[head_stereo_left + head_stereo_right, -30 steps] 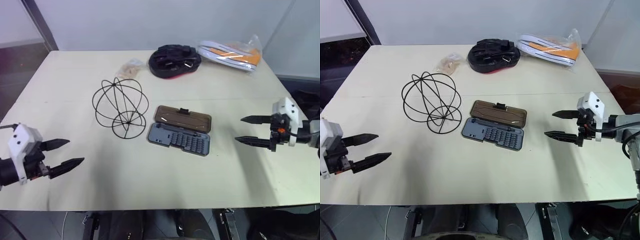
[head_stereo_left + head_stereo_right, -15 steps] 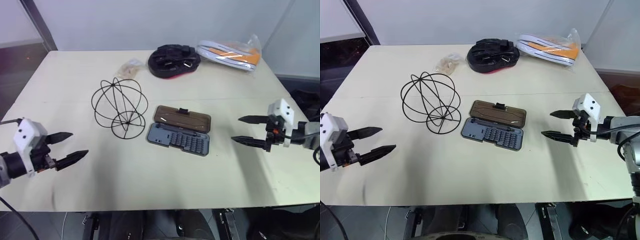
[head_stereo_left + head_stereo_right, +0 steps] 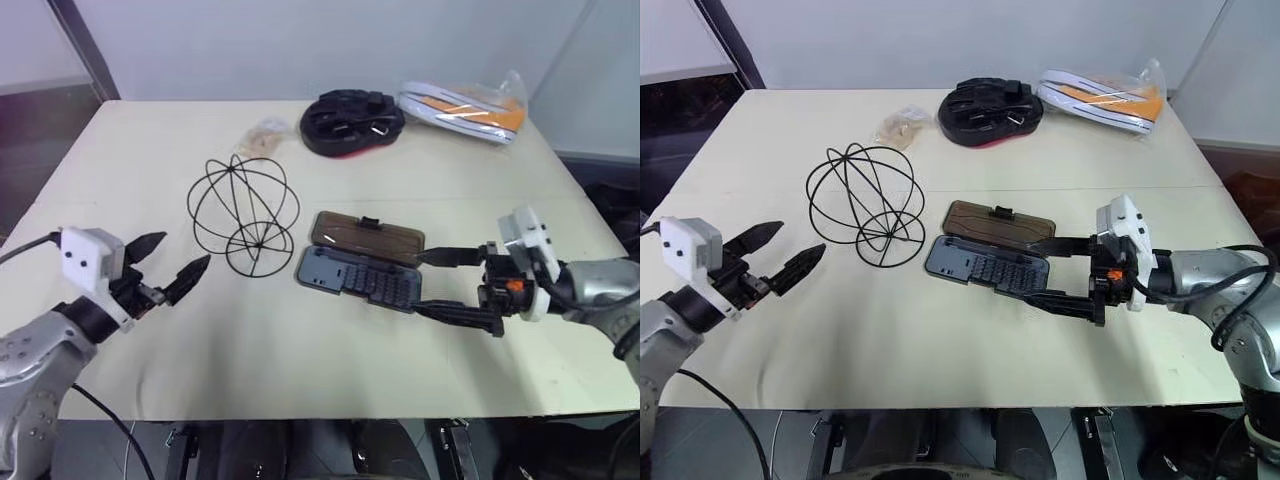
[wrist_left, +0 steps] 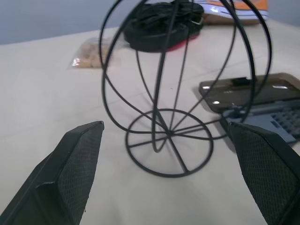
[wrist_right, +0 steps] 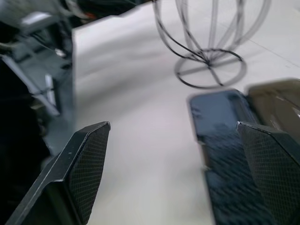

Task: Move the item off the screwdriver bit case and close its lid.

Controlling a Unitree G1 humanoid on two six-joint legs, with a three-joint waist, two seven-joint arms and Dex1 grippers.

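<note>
1. Both arms have closed in on the middle of the table point(image 3: 300, 340) over the last second. My right gripper point(image 3: 440, 285) has swung in from the right edge to the case's right end, and my left gripper point(image 3: 172, 262) has come up toward the wire ball.
2. Each gripper has its two black fingers spread wide and holds nothing.
3. My wire ball point(image 3: 243, 215), the item to move, stands on the table just left of the screwdriver bit case point(image 3: 358, 277). Whether its base ring touches the case's corner, I cannot tell.
4. My case lies open, bits showing, with the smoky-brown lid point(image 3: 366, 237) folded flat on its far side.
5. I judge the ball light, springy and easy to roll or snag. I would pinch one thin hoop near the base ring.
6. I judge the lid light, stiff and slick. I would hook a fingertip under its far edge, beside the latch tab, and fold it toward me.
</note>
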